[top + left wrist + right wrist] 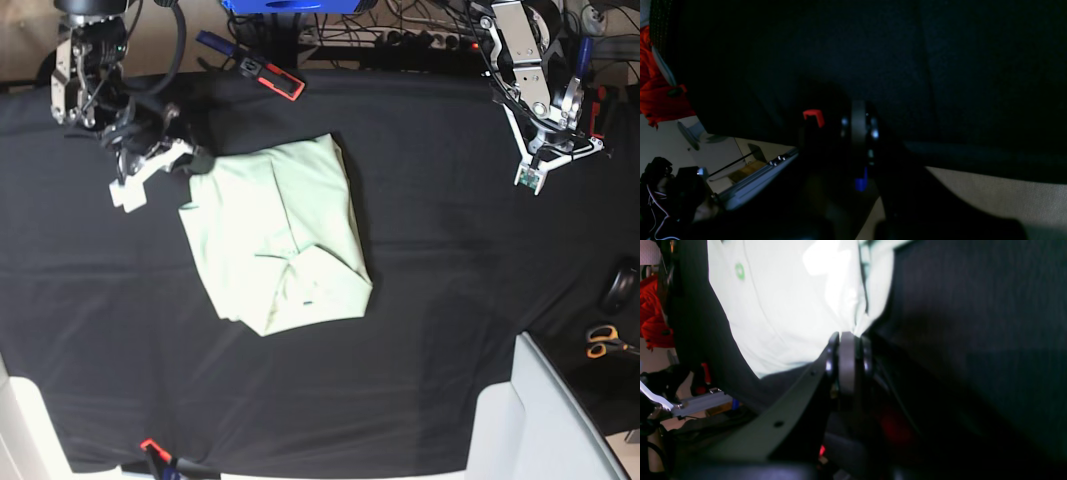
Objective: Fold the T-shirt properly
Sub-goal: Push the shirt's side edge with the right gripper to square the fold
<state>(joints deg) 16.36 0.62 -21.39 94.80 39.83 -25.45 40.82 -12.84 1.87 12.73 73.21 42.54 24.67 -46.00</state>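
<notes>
Seemingly clamped on shirt [275, 235] edge: right fingers [846, 340], together. Left fingers [530, 178] together, well apart, above worktop [450, 300].

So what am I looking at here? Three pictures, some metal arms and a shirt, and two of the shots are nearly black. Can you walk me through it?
It is a robot with two arms, set to fold a T-shirt. The bright picture looks down from above on a table under a black cloth; the pale green shirt lies on it, already partly folded.

The two dark pictures come from small cameras fixed on the wrists, so they look along each claw.

The right gripper, at the top left of the overhead shot, sits at the shirt's edge. Its own camera shows the claw shut on a bit of the shirt's fabric.

The left gripper, at the top right of the overhead shot, hangs well away from the shirt, shut and holding nothing. Its camera sees mostly black cloth.

A pair of scissors lies at the right edge.
</notes>
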